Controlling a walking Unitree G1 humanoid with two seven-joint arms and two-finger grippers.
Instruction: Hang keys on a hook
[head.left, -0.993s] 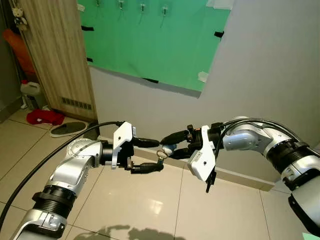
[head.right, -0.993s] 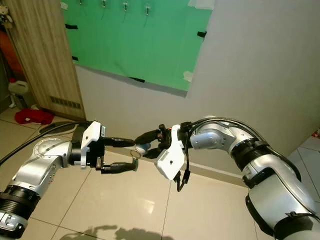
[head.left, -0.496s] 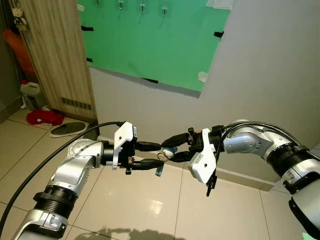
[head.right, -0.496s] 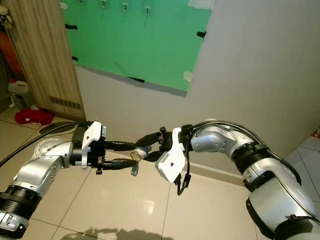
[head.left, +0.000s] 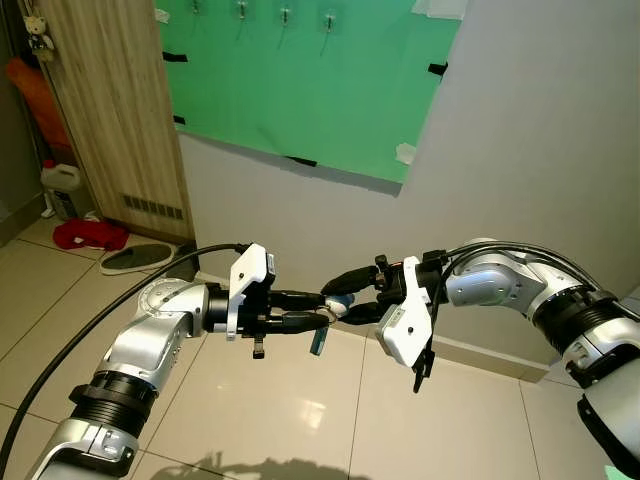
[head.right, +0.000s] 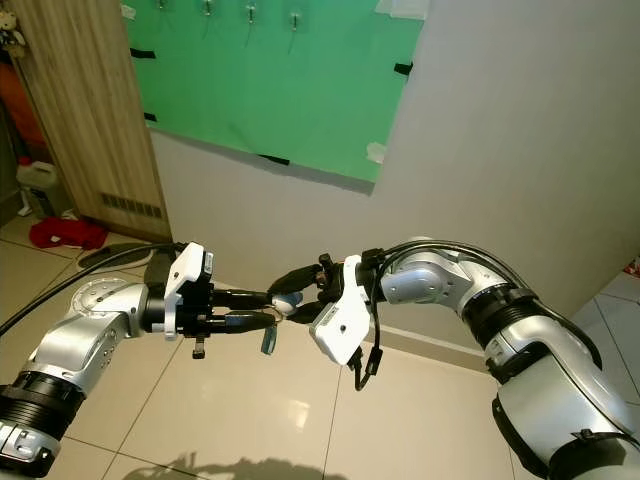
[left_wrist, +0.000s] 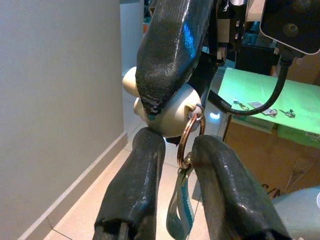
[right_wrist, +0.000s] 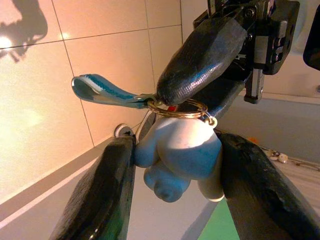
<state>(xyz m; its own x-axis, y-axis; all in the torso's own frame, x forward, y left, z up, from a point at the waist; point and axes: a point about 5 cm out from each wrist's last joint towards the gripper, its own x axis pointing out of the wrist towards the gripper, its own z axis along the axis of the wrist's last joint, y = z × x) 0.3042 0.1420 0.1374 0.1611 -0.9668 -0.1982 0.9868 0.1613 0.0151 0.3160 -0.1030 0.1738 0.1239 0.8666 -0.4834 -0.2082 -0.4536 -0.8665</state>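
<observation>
Left wrist view shows a mid-air handover: the left end effector (head.left: 318, 309) is closing on the key ring (left_wrist: 189, 136) while the right end effector (head.left: 338, 299) grips the keys' white figurine (right_wrist: 181, 149); next, the right must release before the lift to the hooks (head.left: 284, 16).

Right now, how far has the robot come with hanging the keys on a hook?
Done: the white-and-blue figurine keychain is off the floor, held between both arms. In hand: the right end effector grips the figurine while the left end effector closes on its brass key ring. Left: lifting it to the metal hooks on the green board.
</observation>
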